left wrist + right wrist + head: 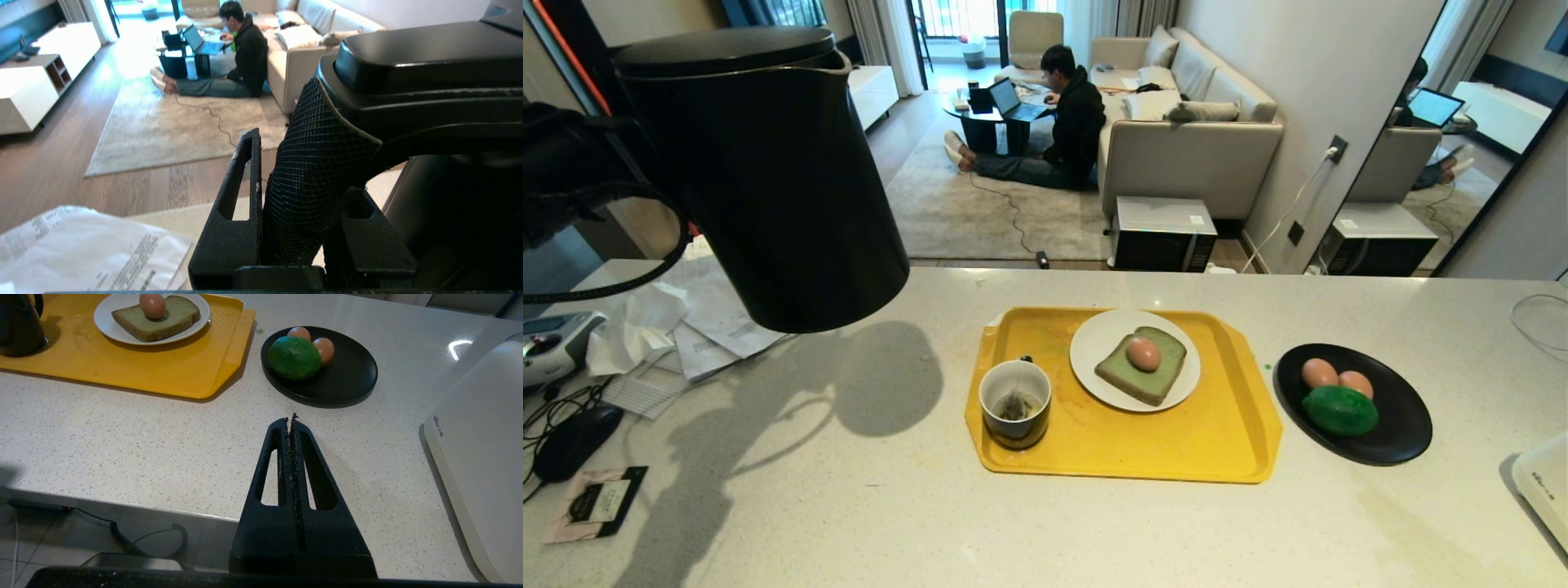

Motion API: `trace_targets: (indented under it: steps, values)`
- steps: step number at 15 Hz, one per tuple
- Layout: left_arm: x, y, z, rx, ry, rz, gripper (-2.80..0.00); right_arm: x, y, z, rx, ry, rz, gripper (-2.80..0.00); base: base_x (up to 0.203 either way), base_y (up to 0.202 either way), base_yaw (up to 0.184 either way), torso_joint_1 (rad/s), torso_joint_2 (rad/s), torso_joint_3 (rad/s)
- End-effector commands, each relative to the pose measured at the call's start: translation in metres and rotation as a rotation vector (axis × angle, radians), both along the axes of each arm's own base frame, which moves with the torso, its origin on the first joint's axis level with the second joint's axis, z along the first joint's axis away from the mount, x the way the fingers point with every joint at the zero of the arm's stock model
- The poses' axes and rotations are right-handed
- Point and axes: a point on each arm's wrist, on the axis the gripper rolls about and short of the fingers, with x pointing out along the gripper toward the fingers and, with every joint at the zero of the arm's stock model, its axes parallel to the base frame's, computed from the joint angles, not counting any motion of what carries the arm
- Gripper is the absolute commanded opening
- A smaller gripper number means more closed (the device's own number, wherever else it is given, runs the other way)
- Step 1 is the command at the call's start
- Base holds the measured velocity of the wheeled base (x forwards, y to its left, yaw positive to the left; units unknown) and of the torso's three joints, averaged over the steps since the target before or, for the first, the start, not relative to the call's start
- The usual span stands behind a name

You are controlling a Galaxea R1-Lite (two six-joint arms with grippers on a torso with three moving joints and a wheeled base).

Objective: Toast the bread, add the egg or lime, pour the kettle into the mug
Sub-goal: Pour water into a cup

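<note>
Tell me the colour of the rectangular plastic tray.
Yellow; the rectangular plastic tray shows best in the head view.

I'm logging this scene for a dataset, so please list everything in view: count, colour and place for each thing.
kettle: 1, matte black, held up above the counter's left part
mug: 1, dark with white inside, tea bag in it, on the tray's left
tray: 1, yellow, mid counter
white plate: 1, on the tray
bread: 1, pale green, on the white plate
egg: 1, pinkish-brown, on the bread
black plate: 1, right of the tray
paired eggs: 2, brown, on the black plate
lime: 1, green, on the black plate
papers: several, white, counter's left
person: 1, dark top, sitting on the rug
left gripper: shut on the kettle's handle
right gripper: shut, near the counter's front edge
</note>
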Motion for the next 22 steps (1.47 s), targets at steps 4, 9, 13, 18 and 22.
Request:
trace_targets:
  steps: [4,9,13,18,22]
  values:
    - [-0.002,0.000,-0.011,0.005,0.034,0.016,-2.80,0.000,0.000,0.000,-0.001,0.001,0.001,-2.80,0.000,0.000,0.000,0.000,0.00,0.000]
    - [-0.010,-0.001,-0.016,0.069,0.108,0.032,-2.80,0.000,0.000,0.000,-0.001,0.001,0.001,-2.80,0.000,0.000,0.000,0.002,0.00,-0.074]
    - [-0.013,-0.002,-0.013,0.116,0.092,0.039,-2.80,0.000,0.000,0.000,-0.001,0.001,0.001,-2.80,0.000,0.000,0.000,0.006,0.00,-0.187]
    - [-0.022,-0.003,-0.013,0.212,0.131,0.054,-2.80,0.000,0.000,0.000,-0.001,0.001,0.001,-2.80,0.000,0.000,0.000,0.001,0.00,-0.169]
    - [-0.032,-0.004,-0.015,0.364,0.140,0.074,-2.80,0.000,0.000,0.000,-0.001,0.003,0.001,-2.80,0.000,0.000,0.000,0.001,0.00,-0.018]
